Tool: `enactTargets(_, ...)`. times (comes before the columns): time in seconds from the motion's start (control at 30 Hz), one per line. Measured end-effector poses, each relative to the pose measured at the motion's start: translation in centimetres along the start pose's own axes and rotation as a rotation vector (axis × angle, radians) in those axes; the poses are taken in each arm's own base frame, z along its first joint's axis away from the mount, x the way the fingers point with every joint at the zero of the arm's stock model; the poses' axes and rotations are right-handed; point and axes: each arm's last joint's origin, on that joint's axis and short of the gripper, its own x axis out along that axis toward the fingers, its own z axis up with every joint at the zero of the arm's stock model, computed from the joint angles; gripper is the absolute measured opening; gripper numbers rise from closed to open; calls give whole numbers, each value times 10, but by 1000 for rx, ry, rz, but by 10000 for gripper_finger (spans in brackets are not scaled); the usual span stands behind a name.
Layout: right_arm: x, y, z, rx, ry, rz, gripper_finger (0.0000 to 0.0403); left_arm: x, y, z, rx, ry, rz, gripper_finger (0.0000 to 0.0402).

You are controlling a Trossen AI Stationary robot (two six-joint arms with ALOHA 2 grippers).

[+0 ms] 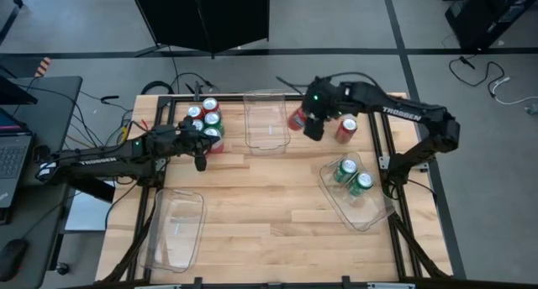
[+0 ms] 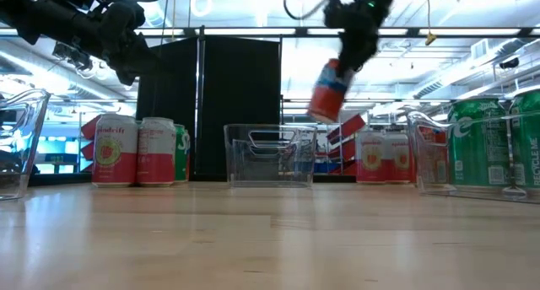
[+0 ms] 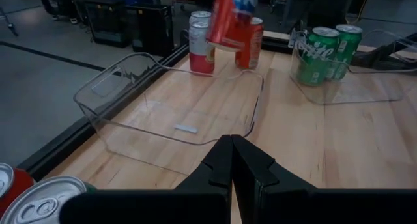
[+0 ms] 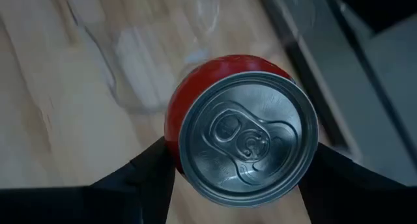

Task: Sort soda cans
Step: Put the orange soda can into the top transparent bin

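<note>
— What carries everything?
— A wooden table (image 1: 277, 213).
— And on it?
— Three clear bins (image 1: 266, 121), a can cluster (image 1: 206, 121) at the left, one red can (image 1: 346, 129) at the right.

My bench (image 1: 277, 230) is pale wood on a grey floor (image 1: 84, 37). A black panel (image 1: 202, 16) stands past its far edge, a laptop desk (image 1: 25, 146) lies off its left edge, and strip lights (image 2: 472, 50) glow overhead.

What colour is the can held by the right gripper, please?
Red, with a silver top; clearest in the right wrist view.
</note>
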Motion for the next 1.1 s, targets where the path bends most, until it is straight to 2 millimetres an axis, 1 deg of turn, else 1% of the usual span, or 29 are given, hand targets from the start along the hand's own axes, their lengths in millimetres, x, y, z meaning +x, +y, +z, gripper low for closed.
enactTargets(0.07, 4, -1, 18, -45, -22, -2, 255, 0, 0, 0, 0, 1, 0, 10)
enactTargets(0.13, 13, -3, 37, -92, -31, -7, 255, 0, 0, 0, 0, 1, 0, 10)
enactTargets(0.2, 27, -6, 55, -136, -31, 0, 255, 0, 0, 0, 1, 1, 0, 10)
enactTargets(0.3, 51, -17, 80, -181, -19, 1, 255, 0, 0, 0, 3, 2, 0, 10)
enactTargets(0.37, 68, -26, 92, -207, 8, 0, 255, 0, 0, 0, 3, 4, 0, 10)
enactTargets(0.43, 84, -35, 99, -223, 55, 0, 255, 0, 0, -1, 4, 11, 1, 10)
enactTargets(0.57, 118, -49, 99, -242, 199, 21, 255, 0, 0, -3, 5, 33, 2, 10)
enactTargets(0.67, 135, -57, 97, -231, 252, 27, 255, 0, 0, -3, 5, 34, 2, 10)
enactTargets(0.87, 152, -71, 91, -216, 309, 5, 255, 0, 0, -3, 5, 34, 2, 10)
enactTargets(1.03, 153, -81, 90, -180, 294, -16, 255, 0, 0, -3, 4, 34, 0, 10)
enactTargets(1.1, 156, -83, 88, -174, 303, -14, 255, 0, 0, -3, 1, 34, 0, 10)
